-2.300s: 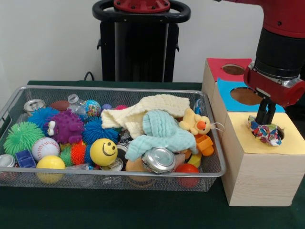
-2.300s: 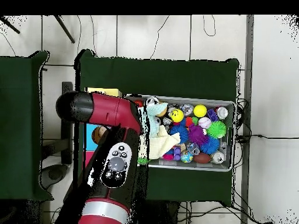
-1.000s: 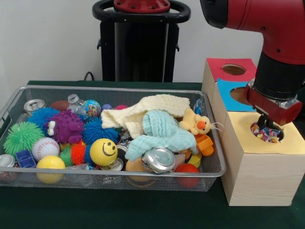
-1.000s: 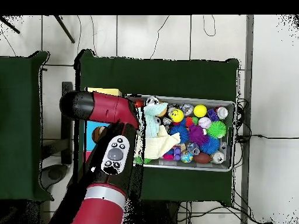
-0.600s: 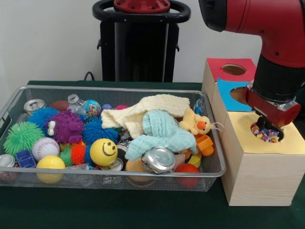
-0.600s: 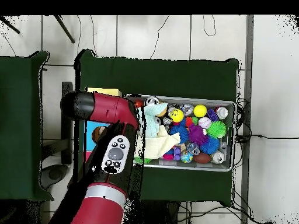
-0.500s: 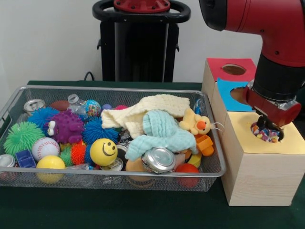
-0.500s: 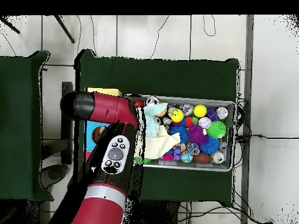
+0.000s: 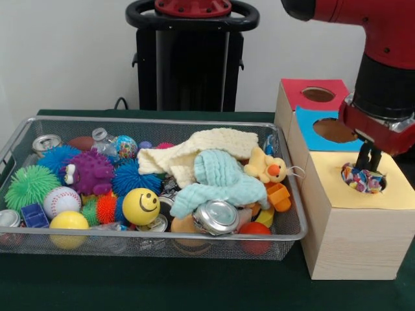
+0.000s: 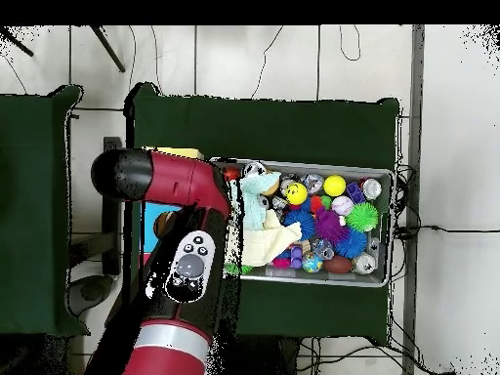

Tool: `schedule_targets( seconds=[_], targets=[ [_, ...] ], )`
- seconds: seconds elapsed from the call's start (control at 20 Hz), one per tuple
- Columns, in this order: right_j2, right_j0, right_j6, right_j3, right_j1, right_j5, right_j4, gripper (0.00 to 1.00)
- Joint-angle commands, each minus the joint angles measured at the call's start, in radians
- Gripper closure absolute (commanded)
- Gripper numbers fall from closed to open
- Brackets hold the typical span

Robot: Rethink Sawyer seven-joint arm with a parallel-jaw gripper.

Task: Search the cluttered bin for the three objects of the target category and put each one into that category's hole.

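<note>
A red and black robot arm hung over three wooden boxes beside a wire mesh bin (image 9: 39, 123) heaped with toys; its gripper (image 9: 367, 157) hovered just above the hole (image 9: 379, 189) in the yellow-topped box (image 9: 353, 223), and whether its fingers were parted or closed could not be told; a blotch-printed fabric piece (image 9: 362, 177) sat bunched in that hole, partly above the rim; it looked soft, light and floppy, likely to fold under any push, so a pinch at the raised middle of the bunch seemed the best hold; in the bin lay a cream cloth (image 9: 194, 151), a mint cloth (image 9: 220, 176) and a purple monster (image 9: 89, 172); no other printed piece showed among them
</note>
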Motion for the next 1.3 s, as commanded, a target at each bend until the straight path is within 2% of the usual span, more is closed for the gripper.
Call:
schedule_targets(
  seconds=[0.05, 0.7, 1.3],
  targets=[
    [0.074, -0.015, 0.146, 0.040, -0.092, 0.173, 0.027, 1.00],
    [0.060, -0.022, 0.141, 0.034, -0.135, 0.236, 0.005, 1.00],
    [0.001, -0.030, 0.148, -0.028, -0.061, 0.121, -0.047, 1.00]
  ],
)
